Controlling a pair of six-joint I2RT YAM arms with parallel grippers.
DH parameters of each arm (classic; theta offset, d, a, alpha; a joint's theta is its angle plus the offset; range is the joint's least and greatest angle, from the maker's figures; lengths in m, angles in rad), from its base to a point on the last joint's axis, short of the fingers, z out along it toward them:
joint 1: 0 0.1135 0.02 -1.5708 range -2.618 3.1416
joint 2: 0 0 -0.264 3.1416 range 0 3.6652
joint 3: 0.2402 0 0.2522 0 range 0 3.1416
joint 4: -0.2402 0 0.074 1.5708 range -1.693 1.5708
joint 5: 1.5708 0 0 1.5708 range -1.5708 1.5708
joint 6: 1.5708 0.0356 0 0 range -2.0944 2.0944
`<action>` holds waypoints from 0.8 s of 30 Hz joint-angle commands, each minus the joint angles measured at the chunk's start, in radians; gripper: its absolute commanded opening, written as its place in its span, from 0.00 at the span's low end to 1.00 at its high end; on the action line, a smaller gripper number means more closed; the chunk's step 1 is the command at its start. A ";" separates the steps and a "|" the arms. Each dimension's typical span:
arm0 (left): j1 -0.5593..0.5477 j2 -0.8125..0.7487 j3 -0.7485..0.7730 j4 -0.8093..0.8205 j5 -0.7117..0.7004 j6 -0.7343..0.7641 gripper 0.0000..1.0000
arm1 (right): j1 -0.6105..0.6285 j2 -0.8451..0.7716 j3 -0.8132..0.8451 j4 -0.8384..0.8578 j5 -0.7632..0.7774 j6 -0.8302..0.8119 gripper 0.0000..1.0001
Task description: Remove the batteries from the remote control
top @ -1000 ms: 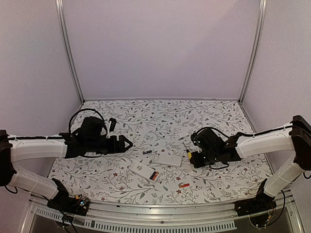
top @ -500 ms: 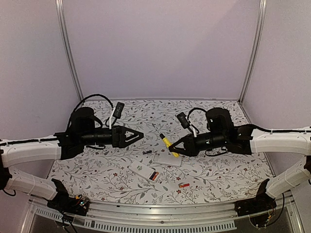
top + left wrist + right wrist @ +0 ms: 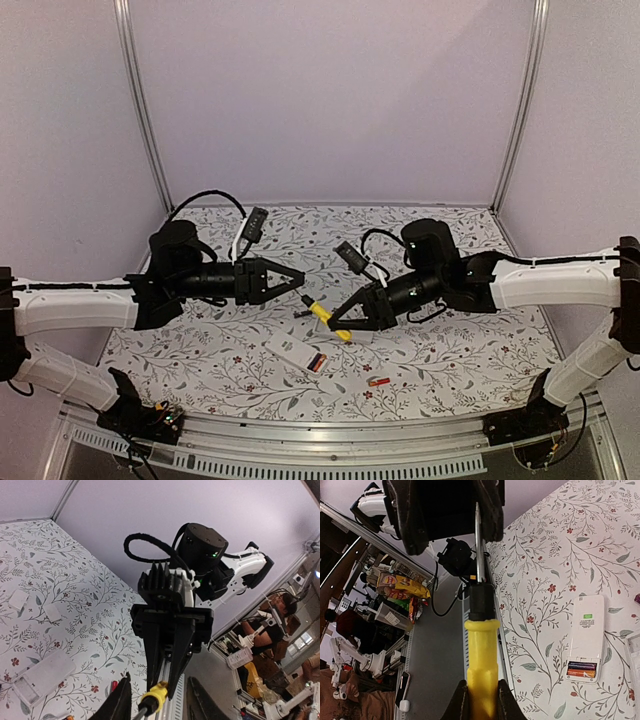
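The white remote control (image 3: 296, 351) lies face down, and in its open compartment I see the batteries (image 3: 317, 362), one red-orange and one dark (image 3: 581, 668). A loose red-orange battery (image 3: 378, 381) lies near the front edge, and a dark one (image 3: 302, 313) lies under the grippers. My right gripper (image 3: 343, 330) is shut on the yellow handle of a screwdriver (image 3: 481, 655), held above the table. My left gripper (image 3: 298, 279) faces it, its jaws open on either side of the metal shaft (image 3: 478, 545) with a gap on each side (image 3: 160, 677).
A second white flat piece (image 3: 356, 329) lies right of the remote, partly under my right gripper. Small white pieces (image 3: 19, 599) lie on the floral table further back. Metal frame posts (image 3: 140, 110) and purple walls bound the table.
Both arms have swung in towards the middle. The right gripper brought the screwdriver up and left, and the left jaws have narrowed around its shaft.
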 commanded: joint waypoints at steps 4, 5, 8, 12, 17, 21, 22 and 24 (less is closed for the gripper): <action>-0.012 0.024 0.001 0.061 0.032 -0.023 0.33 | 0.007 0.004 0.026 0.000 -0.011 0.001 0.00; -0.011 0.025 -0.001 0.061 0.029 -0.025 0.34 | 0.007 0.004 0.026 0.000 -0.009 -0.001 0.00; -0.011 0.022 -0.012 0.058 0.014 -0.029 0.33 | 0.007 -0.002 0.025 0.000 -0.003 -0.004 0.00; -0.011 0.016 -0.020 0.049 0.007 -0.032 0.25 | 0.005 -0.014 0.022 0.000 0.009 -0.005 0.00; -0.011 -0.001 -0.023 0.018 -0.009 -0.021 0.19 | 0.005 -0.026 0.022 0.006 0.008 -0.002 0.00; -0.010 -0.001 -0.026 0.011 -0.008 -0.023 0.10 | 0.005 -0.029 0.019 0.015 0.008 0.001 0.00; -0.010 -0.001 -0.028 0.011 -0.008 -0.025 0.09 | 0.005 -0.030 0.017 0.017 0.008 0.002 0.00; -0.010 -0.001 -0.032 0.016 -0.007 -0.030 0.07 | 0.005 -0.034 0.013 0.026 0.010 0.005 0.00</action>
